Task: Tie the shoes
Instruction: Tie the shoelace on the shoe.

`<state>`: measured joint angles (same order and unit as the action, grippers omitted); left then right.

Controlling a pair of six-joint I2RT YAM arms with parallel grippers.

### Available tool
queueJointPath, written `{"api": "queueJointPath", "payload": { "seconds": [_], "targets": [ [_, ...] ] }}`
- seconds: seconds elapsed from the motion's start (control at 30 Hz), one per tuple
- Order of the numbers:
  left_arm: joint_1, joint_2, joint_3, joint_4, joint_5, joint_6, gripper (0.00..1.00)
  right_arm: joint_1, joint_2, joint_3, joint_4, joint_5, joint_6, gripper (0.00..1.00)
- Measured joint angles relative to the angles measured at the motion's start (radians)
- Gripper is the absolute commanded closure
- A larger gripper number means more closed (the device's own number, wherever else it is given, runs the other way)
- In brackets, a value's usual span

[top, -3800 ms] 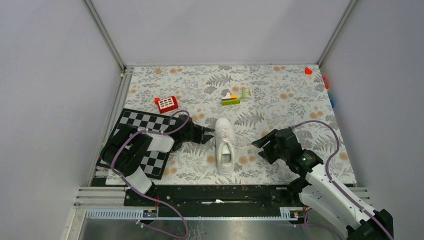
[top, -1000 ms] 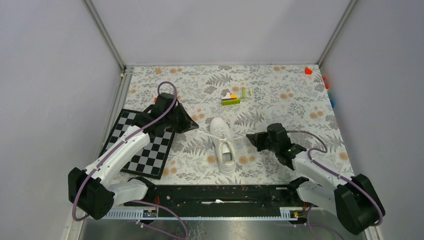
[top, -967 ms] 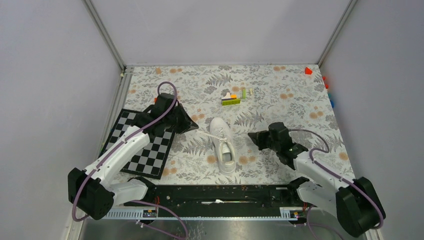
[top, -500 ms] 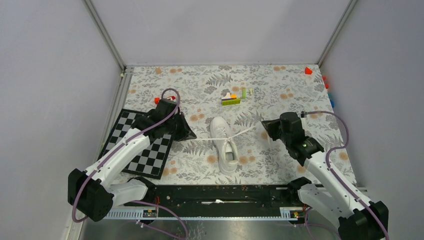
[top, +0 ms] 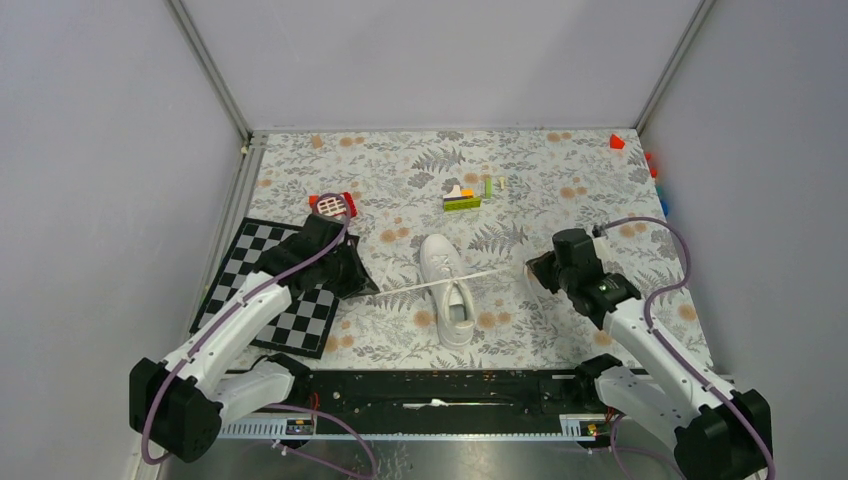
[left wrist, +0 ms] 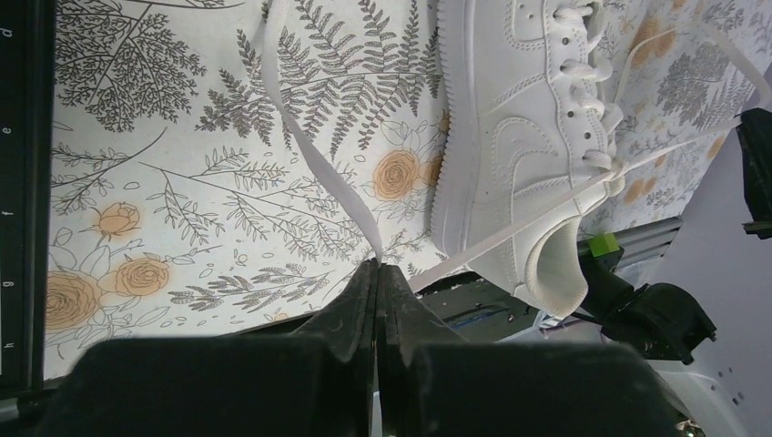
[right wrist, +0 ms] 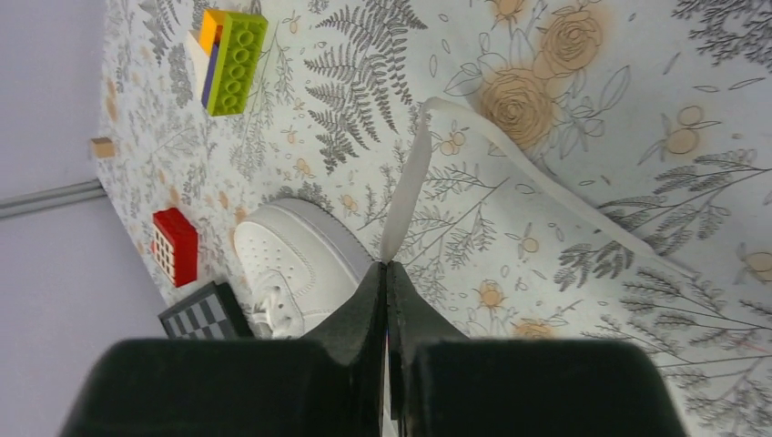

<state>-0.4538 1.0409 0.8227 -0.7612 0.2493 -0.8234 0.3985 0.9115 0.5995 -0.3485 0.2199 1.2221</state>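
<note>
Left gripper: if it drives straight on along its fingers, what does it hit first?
Most likely the floral mat. The left gripper, shut on the lace, points at bare mat beside the sneaker, which sits off to the side of that line. Depth is unclear; it might graze the sole.

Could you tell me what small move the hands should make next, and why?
Probably swing both hands inward and cross the ends over the shoe: left hand and right hand each pinch an end of the lace, which runs taut to both sides, and no bow shows.
</note>
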Motion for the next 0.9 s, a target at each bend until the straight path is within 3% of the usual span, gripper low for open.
{"api": "queueJointPath", "payload": {
  "seconds": [0.37, 0.67, 0.9],
  "targets": [
    [0.002, 0.106, 0.055, 0.005, 0.001, 0.073, 1.00, 0.000, -0.246, -0.020, -0.142, 0.020, -0.101, 1.00],
    [0.008, 0.157, 0.142, -0.005, -0.013, 0.115, 1.00, 0.005, -0.278, -0.051, -0.226, -0.041, -0.127, 1.00],
    [0.027, 0.188, 0.189, -0.011, -0.018, 0.145, 1.00, 0.043, -0.296, 0.042, -0.293, -0.056, -0.134, 1.00]
  ]
}}
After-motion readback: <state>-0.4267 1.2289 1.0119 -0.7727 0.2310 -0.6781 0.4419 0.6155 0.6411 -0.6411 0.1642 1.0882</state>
